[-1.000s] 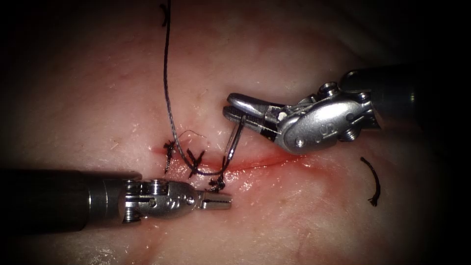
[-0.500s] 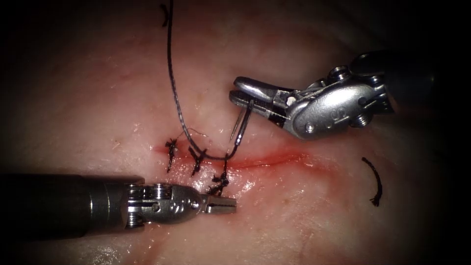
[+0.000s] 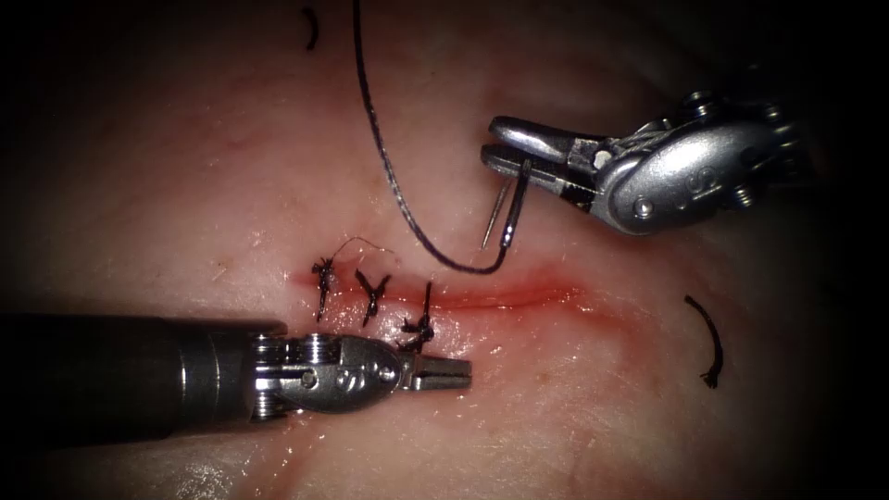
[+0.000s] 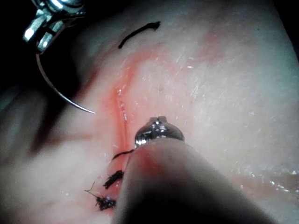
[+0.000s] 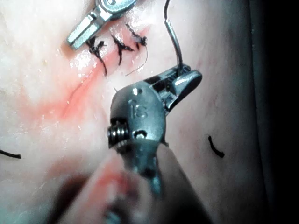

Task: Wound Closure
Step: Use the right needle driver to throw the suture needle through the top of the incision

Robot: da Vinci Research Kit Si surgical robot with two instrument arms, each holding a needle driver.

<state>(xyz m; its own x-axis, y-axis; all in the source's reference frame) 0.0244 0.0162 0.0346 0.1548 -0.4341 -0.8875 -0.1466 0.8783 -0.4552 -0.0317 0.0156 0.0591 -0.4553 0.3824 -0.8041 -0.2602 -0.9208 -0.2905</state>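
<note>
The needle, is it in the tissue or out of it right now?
Out. The needle hangs clear above the tissue, held by the right tool.

Lifting the needle (image 3: 505, 215) up and to the right, clear of the tissue (image 3: 231, 167), in the right tool (image 3: 519, 159); trailing the thread (image 3: 389, 167) off the stitches (image 3: 370, 294); left tool (image 3: 444, 373) edging rightward below the cut (image 3: 519, 296).

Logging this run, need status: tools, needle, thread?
Right tool shut on needle mid-curve, clear of the tissue, above the cut. Thread trails from needle. Left tool shut, empty, below the stitches.
</note>
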